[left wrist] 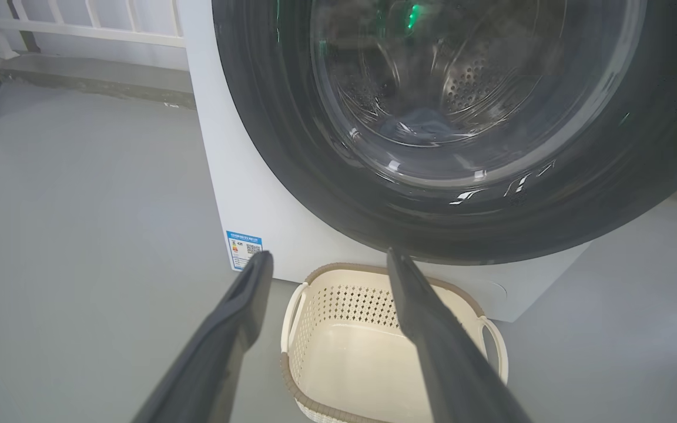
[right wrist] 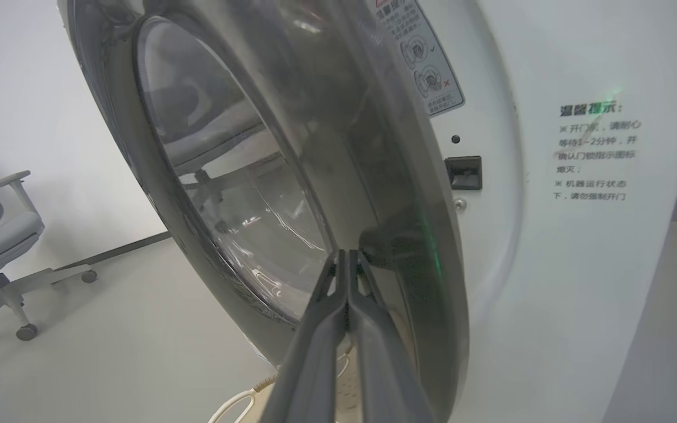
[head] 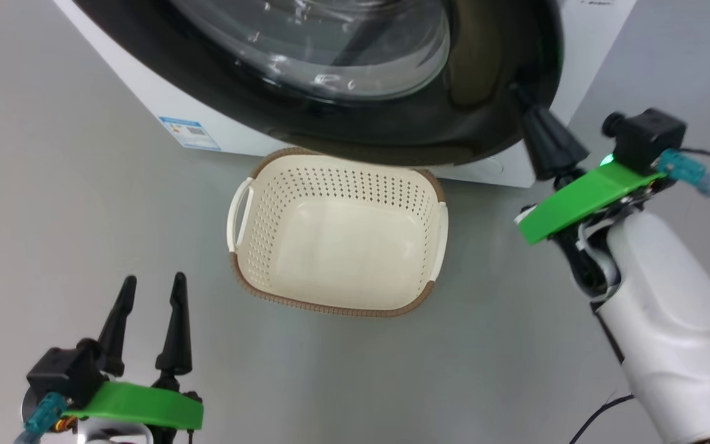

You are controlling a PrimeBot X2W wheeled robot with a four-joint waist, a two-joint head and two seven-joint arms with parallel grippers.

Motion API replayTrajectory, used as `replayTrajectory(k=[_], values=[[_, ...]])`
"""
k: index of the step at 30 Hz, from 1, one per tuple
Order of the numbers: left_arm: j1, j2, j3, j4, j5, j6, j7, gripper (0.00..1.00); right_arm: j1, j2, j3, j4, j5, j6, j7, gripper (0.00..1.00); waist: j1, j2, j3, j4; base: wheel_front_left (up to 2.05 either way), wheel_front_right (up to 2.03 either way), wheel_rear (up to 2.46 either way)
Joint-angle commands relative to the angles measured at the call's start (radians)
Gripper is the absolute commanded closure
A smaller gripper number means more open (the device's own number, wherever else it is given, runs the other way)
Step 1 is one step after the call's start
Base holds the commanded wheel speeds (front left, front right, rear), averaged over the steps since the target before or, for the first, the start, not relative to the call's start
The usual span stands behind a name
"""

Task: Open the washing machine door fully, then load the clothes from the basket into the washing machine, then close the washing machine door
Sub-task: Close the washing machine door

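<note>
Against the right edge of the washing machine door (head: 484, 92), the right gripper (head: 520, 95) has its fingers pressed flat together, holding nothing, with the tips on the glossy black rim. In the right wrist view the door stands ajar, and a narrow gap leaves the latch socket (right wrist: 463, 173) on the white front of the washing machine (head: 145, 92) uncovered. So closing looks like the step in hand, not yet done.

The basket (head: 336, 185) sits empty on the floor just below the door. A bluish heap seen through the glass, probably the clothes (left wrist: 418, 126), lies inside the drum.

The main risk is slipping. The rim is smooth and curved, so thin, closed fingers pushing off-centre could skate sideways and lose the door. A push that is too soft may leave the latch uncaught and let the door spring back. If the tips slide over the edge, they could be pinched in the closing gap.

The left gripper (head: 153, 280) hovers low to the left of the basket, fingers spread wide and empty, clear of the door's swing.
</note>
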Motion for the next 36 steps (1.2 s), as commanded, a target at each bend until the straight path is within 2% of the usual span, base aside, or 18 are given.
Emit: replayTrajectory(k=[1, 8, 25, 36], values=[[-0.025, 0.013, 0.031, -0.030, -0.007, -0.003, -0.006, 0.00, -0.026, 0.003, -0.008, -0.018, -0.006, 0.001, -0.005, 1.00, 0.0000, -0.0001, 0.016, 0.011, 0.00, 0.00, 0.00], [-0.045, 0.012, 0.018, -0.036, -0.010, -0.003, -0.006, 0.00, -0.080, 0.006, -0.065, 0.000, -0.018, 0.001, -0.005, 1.00, 0.0000, -0.0001, 0.053, 0.026, 0.00, 0.00, 0.00], [-0.080, 0.006, -0.002, -0.037, -0.017, -0.003, -0.006, 0.00, -0.175, 0.003, -0.126, 0.016, -0.027, 0.001, -0.005, 1.00, 0.0000, -0.0001, 0.106, 0.054, 0.00, 0.00, 0.00], [-0.093, 0.001, -0.006, -0.031, -0.017, -0.003, -0.006, 0.00, -0.178, 0.004, -0.117, 0.007, -0.035, 0.001, -0.005, 1.00, 0.0000, -0.0001, 0.104, 0.055, 0.00, 0.00, 0.00]])
